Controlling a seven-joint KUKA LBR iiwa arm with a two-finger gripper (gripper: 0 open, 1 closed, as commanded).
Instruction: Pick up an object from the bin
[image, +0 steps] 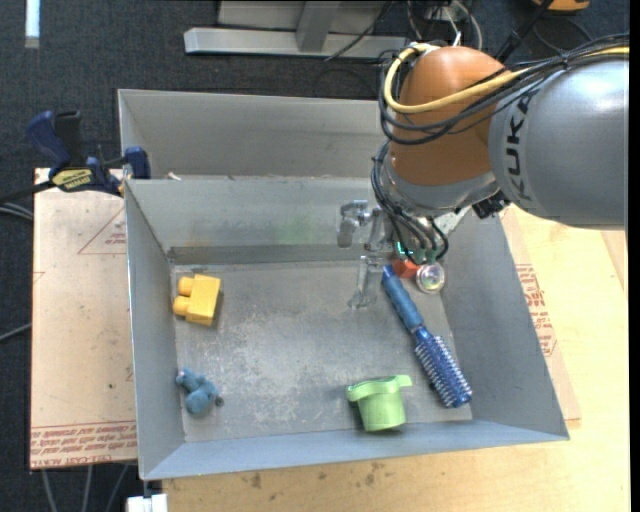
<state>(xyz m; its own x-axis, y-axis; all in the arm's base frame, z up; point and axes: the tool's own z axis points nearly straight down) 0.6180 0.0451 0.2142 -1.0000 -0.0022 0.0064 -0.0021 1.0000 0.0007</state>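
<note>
My gripper (363, 285) hangs low over the back right part of the bin floor, just left of the handle end of a blue hairbrush (425, 345). The brush lies slantwise, bristle head toward the front right. A small red and silver thing (418, 272) lies right behind the brush handle, partly under the arm. Nothing shows in the gripper.
A green cup-like piece (379, 402) lies at the front, a yellow block (197, 298) at the left, and a small blue figure (197, 392) in the front left corner. The arm's orange cover and cables hang over the bin's back right.
</note>
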